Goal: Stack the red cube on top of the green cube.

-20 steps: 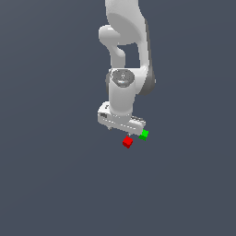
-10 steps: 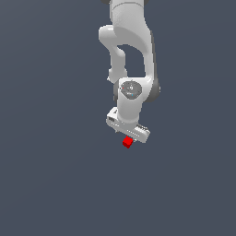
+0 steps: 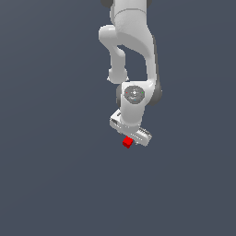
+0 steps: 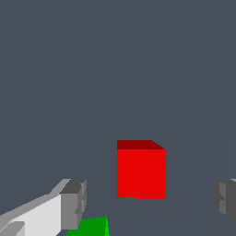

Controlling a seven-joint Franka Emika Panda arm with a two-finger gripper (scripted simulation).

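Observation:
The red cube (image 4: pixel 141 170) rests on the grey floor, seen between my two fingers in the wrist view but with wide gaps on both sides. My gripper (image 4: pixel 148 201) is open and holds nothing; one grey fingertip (image 4: pixel 73 203) and the other (image 4: pixel 225 199) stand far apart. A corner of the green cube (image 4: pixel 90 227) shows beside the first fingertip, close to the red cube. In the exterior view my gripper (image 3: pixel 129 136) hovers just over the red cube (image 3: pixel 127 142). The white hand hides the green cube there.
The white arm (image 3: pixel 131 50) rises above the hand in the exterior view. Around the cubes there is only the flat dark grey floor (image 3: pixel 55 175).
The hand has moved down and toward the exterior view's right, over the cubes. The green cube, visible one second ago, is now covered by the hand. The red cube has not moved.

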